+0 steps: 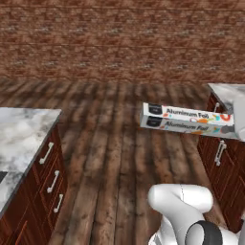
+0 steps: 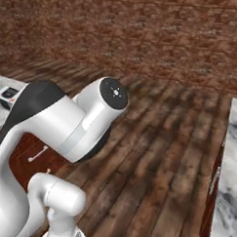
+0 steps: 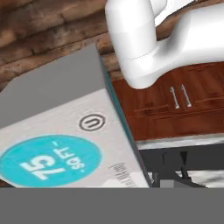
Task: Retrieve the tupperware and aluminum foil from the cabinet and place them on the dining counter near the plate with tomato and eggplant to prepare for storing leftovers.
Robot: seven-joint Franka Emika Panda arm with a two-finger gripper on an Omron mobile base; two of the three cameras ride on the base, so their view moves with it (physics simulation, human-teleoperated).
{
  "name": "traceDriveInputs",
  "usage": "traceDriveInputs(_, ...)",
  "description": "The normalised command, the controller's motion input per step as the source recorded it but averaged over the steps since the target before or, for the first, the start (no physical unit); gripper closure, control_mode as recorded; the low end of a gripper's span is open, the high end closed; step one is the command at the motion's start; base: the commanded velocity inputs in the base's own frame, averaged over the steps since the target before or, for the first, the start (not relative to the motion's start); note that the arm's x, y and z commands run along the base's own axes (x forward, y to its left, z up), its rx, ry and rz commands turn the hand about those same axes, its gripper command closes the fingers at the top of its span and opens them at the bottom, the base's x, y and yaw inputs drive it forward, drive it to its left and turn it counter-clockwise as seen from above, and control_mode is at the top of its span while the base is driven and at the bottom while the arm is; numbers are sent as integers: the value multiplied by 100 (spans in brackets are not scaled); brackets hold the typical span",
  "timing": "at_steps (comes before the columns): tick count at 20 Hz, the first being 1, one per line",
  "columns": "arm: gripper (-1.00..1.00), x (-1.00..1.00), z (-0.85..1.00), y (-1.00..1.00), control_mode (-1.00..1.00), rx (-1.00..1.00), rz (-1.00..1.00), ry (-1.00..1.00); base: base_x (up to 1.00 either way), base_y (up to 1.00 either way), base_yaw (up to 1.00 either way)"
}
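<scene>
The foil (image 1: pixel 189 119) is being carried level above the wood floor, apparently gripped at its far end by the gripper with jaws spread wide round the carton, its end looming close in the hand view; next, placement near the plate is being called for.

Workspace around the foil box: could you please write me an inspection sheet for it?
Surface: grey-veined marble counter at the left, a second counter at the right edge.
Job's things: foil box up in the air above the wooden floor, lying level, lettering readable; its end is close up in the hand view.
Clutter: nothing seen.
Grippers: gripper at the box's right end, apparently holding it; a grey finger shows against the box's front side.
Cables: nothing seen.
Surroundings: brick wall behind; reddish-brown drawers with silver handles under the left counter.
</scene>
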Motion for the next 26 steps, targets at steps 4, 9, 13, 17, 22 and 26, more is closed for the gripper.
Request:
traceDriveInputs(4,100,0,0,0,100,0,0,0,5,45,85)
traceDriveInputs(9,100,0,0,0,100,0,0,0,36,67,70)
traceDriveInputs(13,100,0,0,0,100,0,0,0,77,69,53)
traceDriveInputs(17,100,0,0,0,100,0,0,0,100,-45,11)
traceDriveInputs(22,100,0,0,0,100,0,0,0,100,-100,-8)
traceDriveInputs(26,100,0,0,0,100,0,0,0,100,-100,-27)
